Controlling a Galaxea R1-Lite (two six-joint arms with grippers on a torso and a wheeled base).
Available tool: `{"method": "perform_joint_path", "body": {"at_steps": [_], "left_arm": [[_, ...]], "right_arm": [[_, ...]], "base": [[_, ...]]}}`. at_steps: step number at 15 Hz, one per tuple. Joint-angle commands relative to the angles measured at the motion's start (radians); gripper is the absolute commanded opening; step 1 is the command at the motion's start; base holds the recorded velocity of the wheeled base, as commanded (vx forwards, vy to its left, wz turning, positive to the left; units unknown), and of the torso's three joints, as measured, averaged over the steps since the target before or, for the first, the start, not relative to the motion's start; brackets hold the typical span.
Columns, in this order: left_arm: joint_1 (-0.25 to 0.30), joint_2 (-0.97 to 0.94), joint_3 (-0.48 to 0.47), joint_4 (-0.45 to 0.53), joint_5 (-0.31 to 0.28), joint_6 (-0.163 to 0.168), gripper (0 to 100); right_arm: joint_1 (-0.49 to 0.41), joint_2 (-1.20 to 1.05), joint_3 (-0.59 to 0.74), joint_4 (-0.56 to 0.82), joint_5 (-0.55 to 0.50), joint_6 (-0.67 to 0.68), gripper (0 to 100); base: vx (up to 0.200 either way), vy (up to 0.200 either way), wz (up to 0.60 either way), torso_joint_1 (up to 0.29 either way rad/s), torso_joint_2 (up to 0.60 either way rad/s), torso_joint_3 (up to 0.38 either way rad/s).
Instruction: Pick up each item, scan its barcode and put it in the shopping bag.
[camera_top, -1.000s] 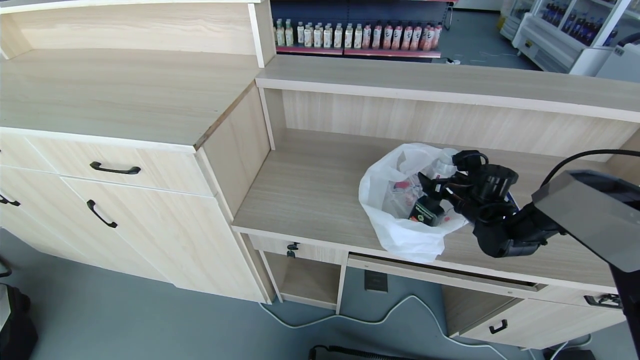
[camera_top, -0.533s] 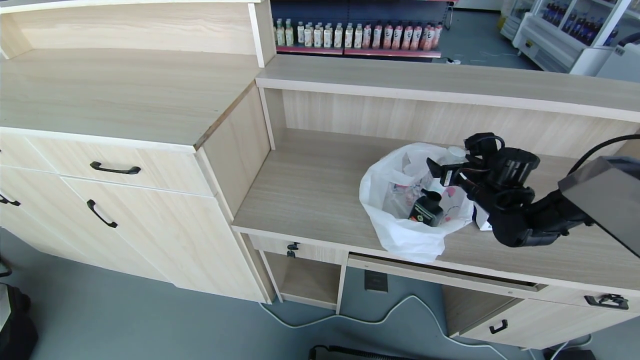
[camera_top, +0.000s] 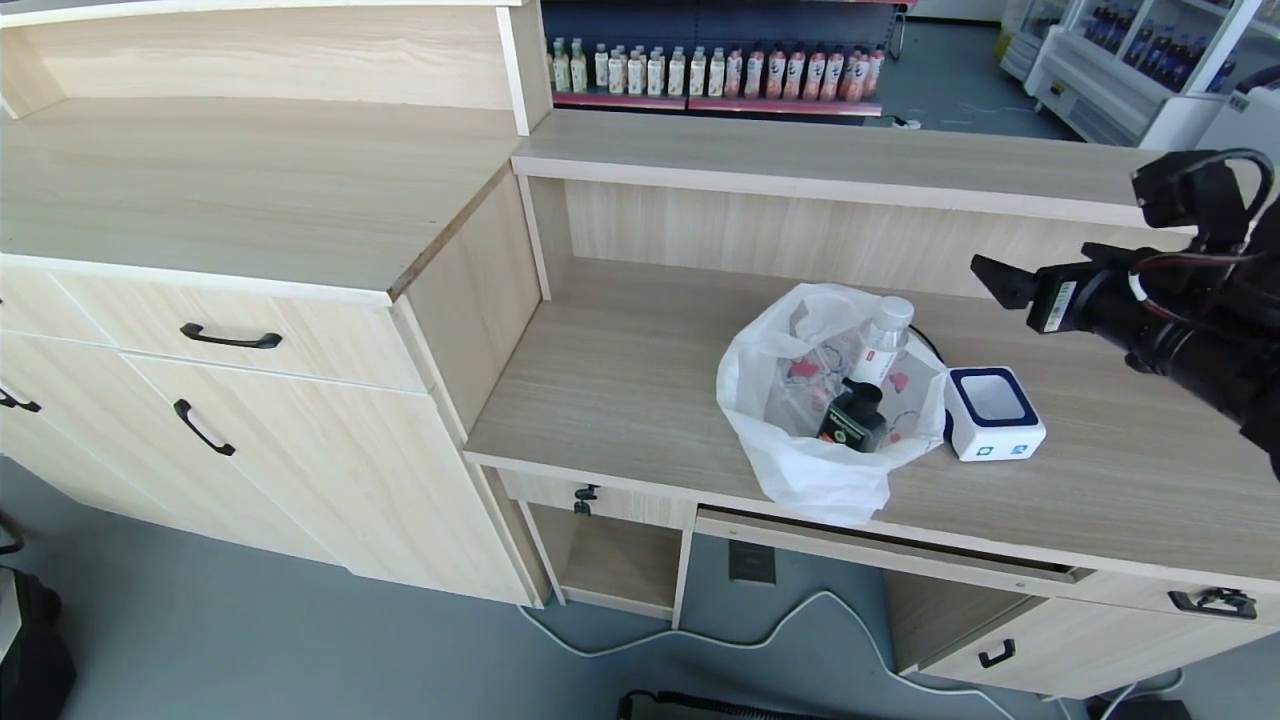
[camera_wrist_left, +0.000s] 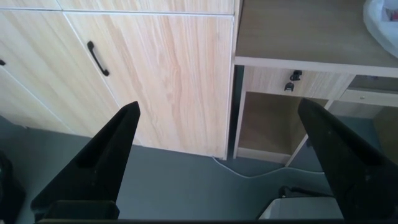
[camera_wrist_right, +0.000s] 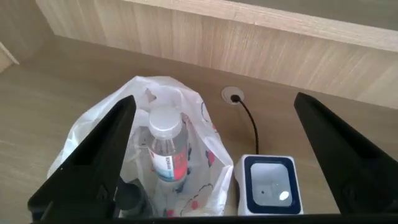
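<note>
water bottle (camera_top: 885, 340) standing in the plastic shopping bag (camera_top: 800, 470) on counter (camera_top: 620, 380), scanner (camera_top: 993, 412) just beside. judged smooth, crushable; to be gripped below cap. right gripper (camera_wrist_right: 214, 99), left gripper (camera_wrist_left: 219, 104): both spread wide, empty.

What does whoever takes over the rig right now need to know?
Left gripper: open, empty, raised in front of the cabinet.
Right gripper: open, empty, held above the counter, to the right of the scanner.
Things: the bag stands open on the counter, with the scanner close beside it on its right.
Done: a bottle and a dark item are in the bag; what else is in it is hard to tell.
Left: probably only a check for further items to scan.
</note>
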Motion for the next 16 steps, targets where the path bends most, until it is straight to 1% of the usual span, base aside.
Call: {"method": "perform_joint_path", "body": {"at_steps": [1, 2, 4, 6, 7, 8, 10, 11, 13, 14, 15, 16], "left_arm": [[0.000, 0.000, 0.000, -0.001, 0.000, -0.002, 100], [0.000, 0.000, 0.000, -0.001, 0.000, 0.000, 100], [0.000, 0.000, 0.000, -0.001, 0.000, 0.000, 100], [0.000, 0.000, 0.000, -0.001, 0.000, 0.000, 100], [0.000, 0.000, 0.000, -0.001, 0.000, 0.000, 100], [0.000, 0.000, 0.000, -0.001, 0.000, 0.000, 100], [0.000, 0.000, 0.000, -0.001, 0.000, -0.002, 100], [0.000, 0.000, 0.000, -0.001, 0.000, 0.000, 100], [0.000, 0.000, 0.000, -0.001, 0.000, 0.000, 100], [0.000, 0.000, 0.000, -0.001, 0.000, 0.000, 100], [0.000, 0.000, 0.000, -0.001, 0.000, 0.000, 100], [0.000, 0.000, 0.000, -0.001, 0.000, 0.000, 100]], "right_arm": [[-0.052, -0.425, 0.192, 0.211, 0.002, -0.080, 100], [-0.052, -0.511, 0.225, 0.261, -0.002, -0.079, 100], [-0.057, -0.624, 0.328, 0.283, 0.001, -0.057, 100], [-0.055, -0.719, 0.442, 0.293, -0.002, -0.008, 100], [-0.054, -0.796, 0.491, 0.350, -0.013, 0.026, 100], [-0.055, -0.856, 0.540, 0.390, -0.052, 0.032, 100], [-0.052, -0.954, 0.663, 0.404, -0.108, 0.035, 100], [-0.052, -1.024, 0.728, 0.410, -0.111, 0.042, 100], [-0.043, -1.136, 0.819, 0.447, -0.111, 0.045, 100], [-0.018, -1.198, 0.847, 0.490, -0.116, 0.047, 100], [0.003, -1.299, 0.847, 0.631, -0.116, 0.053, 100], [-0.003, -1.382, 0.847, 0.723, -0.113, 0.055, 100]], "base": [[0.000, 0.000, -0.60, 0.007, 0.00, 0.002], [0.000, 0.000, -0.60, -0.012, 0.00, 0.007], [0.000, 0.000, -0.60, 0.000, 0.00, 0.000], [0.000, 0.000, 0.00, 0.000, 0.00, 0.000], [0.000, 0.000, 0.00, 0.000, 0.00, 0.000], [0.000, 0.000, 0.00, 0.000, 0.00, 0.000], [0.000, 0.000, 0.00, 0.000, 0.00, 0.000], [0.000, 0.000, 0.00, 0.000, 0.00, 0.000], [0.000, 0.000, 0.00, 0.000, 0.00, 0.000], [0.000, 0.000, 0.00, 0.000, 0.00, 0.000], [0.000, 0.000, 0.00, 0.000, 0.00, 0.000], [0.000, 0.000, 0.00, 0.000, 0.00, 0.000]]}}
